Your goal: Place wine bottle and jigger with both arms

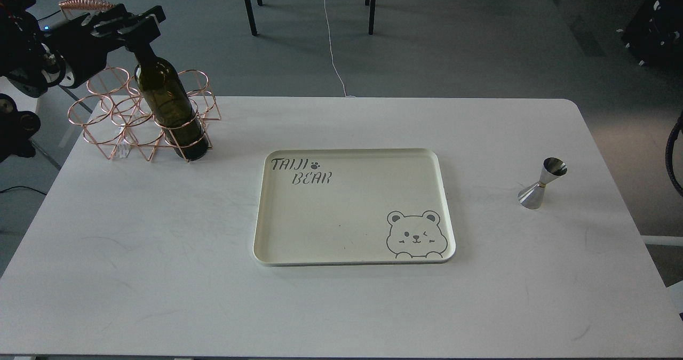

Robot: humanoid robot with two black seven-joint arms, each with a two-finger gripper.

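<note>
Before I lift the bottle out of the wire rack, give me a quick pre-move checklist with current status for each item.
1. Grip: the left gripper sits at the top of the wine bottle neck; whether the fingers are clamped on it: cannot tell.
2. Bottle seating: base sits inside a front ring of the copper rack, leaning slightly: not ok for a sideways pull, lift upward first.
3. Landing zone: the tray holds nothing: ok.
4. Path from rack to tray: bare tabletop between them: ok.
5. The jigger stands upright, right of the tray, untouched: ok.
6. Right gripper readiness: out of view: cannot tell.
</note>
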